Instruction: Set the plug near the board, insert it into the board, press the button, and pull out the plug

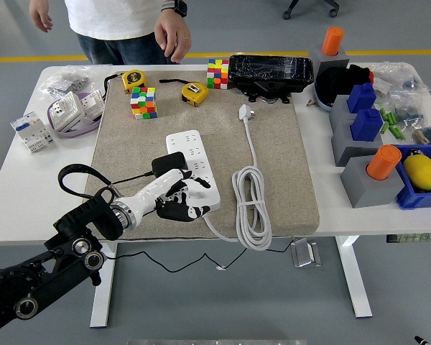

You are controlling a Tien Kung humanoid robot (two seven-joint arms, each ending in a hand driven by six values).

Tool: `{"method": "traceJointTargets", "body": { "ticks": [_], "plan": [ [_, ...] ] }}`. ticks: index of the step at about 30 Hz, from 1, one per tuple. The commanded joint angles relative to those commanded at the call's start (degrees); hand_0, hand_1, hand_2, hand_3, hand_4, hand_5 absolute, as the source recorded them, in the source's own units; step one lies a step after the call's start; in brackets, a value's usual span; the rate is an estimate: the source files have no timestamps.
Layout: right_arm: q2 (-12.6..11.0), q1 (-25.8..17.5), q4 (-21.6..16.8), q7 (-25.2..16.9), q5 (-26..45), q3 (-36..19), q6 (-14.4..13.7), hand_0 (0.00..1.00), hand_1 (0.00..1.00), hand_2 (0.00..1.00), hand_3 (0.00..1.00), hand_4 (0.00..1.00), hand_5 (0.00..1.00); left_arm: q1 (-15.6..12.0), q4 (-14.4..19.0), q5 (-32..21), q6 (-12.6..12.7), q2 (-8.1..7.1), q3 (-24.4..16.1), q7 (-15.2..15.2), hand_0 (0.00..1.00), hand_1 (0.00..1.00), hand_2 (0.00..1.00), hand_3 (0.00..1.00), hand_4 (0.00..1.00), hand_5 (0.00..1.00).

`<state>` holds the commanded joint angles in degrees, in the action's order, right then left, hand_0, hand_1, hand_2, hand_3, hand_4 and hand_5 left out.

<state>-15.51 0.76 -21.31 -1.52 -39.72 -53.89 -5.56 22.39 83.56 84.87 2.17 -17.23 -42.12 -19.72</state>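
Left hand (178,200) nearly closed, at black charger plug by white power strip (192,169), on beige mat (273,172) over white table (14,194), grey floor.

A white desk (7,183) carries a beige mat (287,172) over its middle, reaching from near the far edge to the near edge. By the far left corner sit a bag of small parts (66,79), a lavender tray of switch modules (75,111) and a white breaker (30,131). Along the right edge stand grey blocks (368,181) with orange and blue pegs, and a blue bin (420,195).
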Motion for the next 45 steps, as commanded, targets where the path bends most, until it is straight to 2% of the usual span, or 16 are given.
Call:
{"method": "traceJointTargets", "body": {
  "ticks": [4,27,45],
  "plan": [
    [-0.01,-0.04,0.02,-0.01,0.03,0.05,0.01,0.595,0.62,0.615,0.546,0.927,0.48,-0.02,-0.67,1.54,-0.8,0.03,0.38,-1.48,0.06,0.063,0.145,0.74,0.72,0.105],
    [-0.03,-0.07,-0.03,-0.03,0.09,0.14,0.04,0.594,0.62,0.615,0.546,0.927,0.479,0.81,-4.8,2.88,1.14,1.08,2.41,-1.65,0.059,0.062,0.144,0.749,0.724,0.128],
    [-0.02,-0.02,-0.1,-0.06,0.05,0.03,0.04,0.595,0.62,0.615,0.546,0.926,0.48,0.7,-5.4,4.3,0.07,1.27,3.33,-3.3,0.059,0.061,0.144,0.746,0.717,0.126]
  ]
}}
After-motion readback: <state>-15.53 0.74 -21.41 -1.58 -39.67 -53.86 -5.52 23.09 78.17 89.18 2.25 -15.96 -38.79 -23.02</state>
